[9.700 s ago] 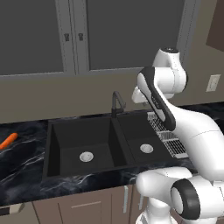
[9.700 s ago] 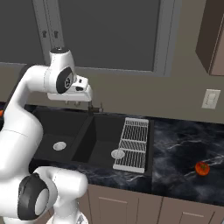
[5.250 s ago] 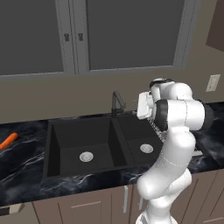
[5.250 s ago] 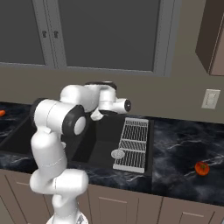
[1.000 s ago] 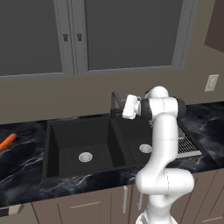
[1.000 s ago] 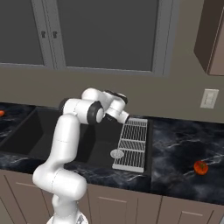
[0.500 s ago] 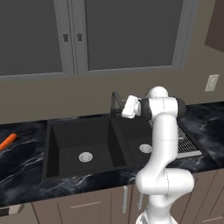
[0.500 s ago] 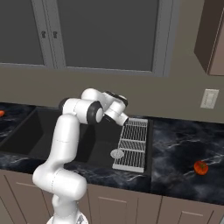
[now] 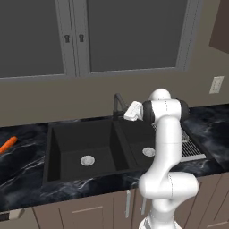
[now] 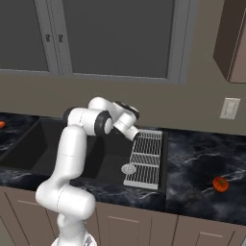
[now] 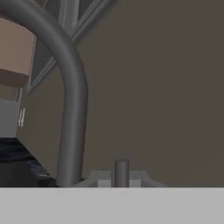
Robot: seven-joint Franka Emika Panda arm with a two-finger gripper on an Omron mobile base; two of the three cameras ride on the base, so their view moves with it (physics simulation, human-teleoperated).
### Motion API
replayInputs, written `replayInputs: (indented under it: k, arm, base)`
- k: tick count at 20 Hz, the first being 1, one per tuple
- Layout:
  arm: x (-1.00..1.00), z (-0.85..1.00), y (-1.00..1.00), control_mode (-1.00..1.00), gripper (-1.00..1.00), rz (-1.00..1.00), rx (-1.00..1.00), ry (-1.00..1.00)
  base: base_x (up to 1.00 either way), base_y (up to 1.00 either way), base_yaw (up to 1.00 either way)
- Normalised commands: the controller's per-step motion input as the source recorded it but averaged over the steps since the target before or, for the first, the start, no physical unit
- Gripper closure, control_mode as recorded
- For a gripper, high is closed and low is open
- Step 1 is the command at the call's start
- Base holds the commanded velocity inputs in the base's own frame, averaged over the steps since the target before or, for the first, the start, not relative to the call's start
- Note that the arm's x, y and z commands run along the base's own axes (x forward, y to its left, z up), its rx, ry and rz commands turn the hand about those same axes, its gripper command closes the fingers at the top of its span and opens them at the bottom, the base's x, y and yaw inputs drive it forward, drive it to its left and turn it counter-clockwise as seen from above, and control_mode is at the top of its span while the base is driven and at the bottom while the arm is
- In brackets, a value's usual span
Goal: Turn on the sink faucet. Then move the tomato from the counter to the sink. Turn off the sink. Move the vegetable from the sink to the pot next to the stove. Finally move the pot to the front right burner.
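Note:
The thin dark faucet (image 9: 117,102) stands behind the divider of the black double-basin sink (image 9: 67,143). My gripper (image 9: 126,114) hovers just right of the faucet, over the right basin, pointing at it. Up close in the hand view, the curved spout (image 11: 72,87) rises at the left. A short grey upright post (image 11: 121,172) stands on the faucet base straight ahead. My fingers are not distinguishable, so I cannot tell how they stand. The tomato (image 10: 220,183) lies on the black marble counter (image 10: 197,158) far right of the sink. The pot and the stove are out of view.
A wire drying rack (image 10: 146,157) covers the right side of the sink. Each basin has a silver drain (image 9: 87,159). An orange carrot (image 9: 8,144) lies on the counter at the far left. A wall outlet (image 10: 229,108) is set above the counter on the right.
Over ten seconds the arm swung down from above the middle of the sink to the faucet. In the last second the hand crept slightly closer to it.

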Motion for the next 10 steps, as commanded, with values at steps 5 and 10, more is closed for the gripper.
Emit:
replayInputs:
  k: [5,10]
  arm:
    - [0.15,-0.25,-0.18,-1.00,1.00,0.00,0.03,0.14]
    - [0.03,-0.41,-0.46,-1.00,1.00,-0.05,0.13,0.13]
  base:
    - [0.00,0.00,0.00]
    - [0.00,0.00,0.00]
